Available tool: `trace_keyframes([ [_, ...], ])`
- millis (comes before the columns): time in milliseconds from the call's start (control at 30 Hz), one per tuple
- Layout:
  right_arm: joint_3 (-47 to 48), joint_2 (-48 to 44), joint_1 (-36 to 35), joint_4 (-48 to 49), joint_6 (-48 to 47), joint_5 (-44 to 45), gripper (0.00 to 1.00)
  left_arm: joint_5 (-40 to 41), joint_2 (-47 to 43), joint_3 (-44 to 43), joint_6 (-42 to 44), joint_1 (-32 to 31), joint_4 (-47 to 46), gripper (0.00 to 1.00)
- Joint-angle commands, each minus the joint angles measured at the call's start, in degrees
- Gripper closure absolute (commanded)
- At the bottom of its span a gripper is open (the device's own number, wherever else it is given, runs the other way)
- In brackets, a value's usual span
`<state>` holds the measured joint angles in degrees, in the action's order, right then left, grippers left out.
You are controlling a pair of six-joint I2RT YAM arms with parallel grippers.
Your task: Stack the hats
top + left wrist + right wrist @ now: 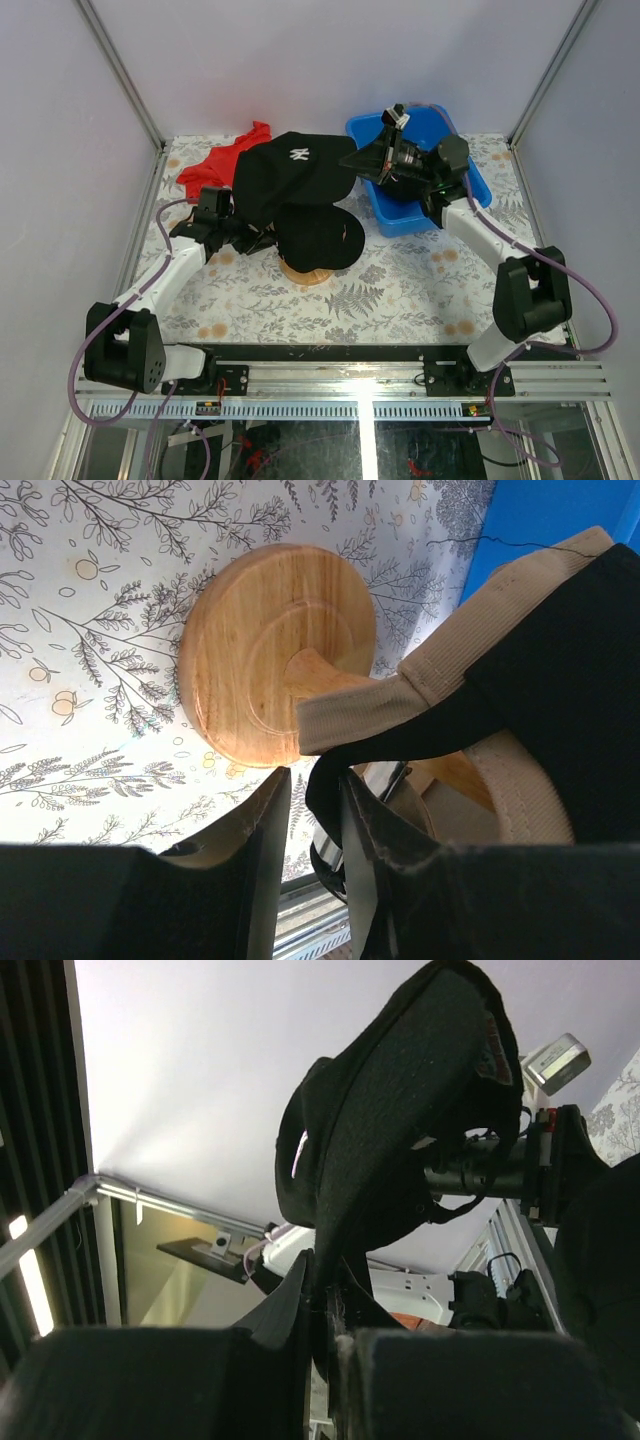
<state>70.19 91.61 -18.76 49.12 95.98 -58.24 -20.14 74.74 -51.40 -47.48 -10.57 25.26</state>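
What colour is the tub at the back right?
The tub is blue; the top view shows it best.

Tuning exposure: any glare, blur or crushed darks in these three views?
Top external: glare on the front rail. Left wrist: wooden stand sharp, near fingers dark and soft. Right wrist: black cap backlit by the pale wall, mostly silhouette.
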Motion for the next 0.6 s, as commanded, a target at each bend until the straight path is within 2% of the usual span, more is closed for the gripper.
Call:
trace_keyframes([
  [0,-3.0,4.1,-0.5,21.1,5.8,-0.5,1.00,-2.5,0.7,-0.5,-1.3,-0.2,-2.6,0.76],
  [100,-5.4,8.4,-0.4,32.4,9.5,2.2,1.00,-4.0,0.4,-0.6,-2.3,-0.1,-2.7,0.77],
  [200,-6.7,11.5,-0.5,37.7,11.0,3.6,1.00,-4.6,0.2,-0.3,-2.7,0.0,-2.7,0.77],
  [400,-11.1,12.0,-0.5,36.8,10.8,1.7,1.00,-5.4,0.3,0.2,-3.6,0.4,-3.3,0.77],
  [567,-17.4,6.4,-0.5,29.3,4.5,-1.3,1.00,-6.2,1.1,0.2,-4.2,0.4,-4.2,0.77],
])
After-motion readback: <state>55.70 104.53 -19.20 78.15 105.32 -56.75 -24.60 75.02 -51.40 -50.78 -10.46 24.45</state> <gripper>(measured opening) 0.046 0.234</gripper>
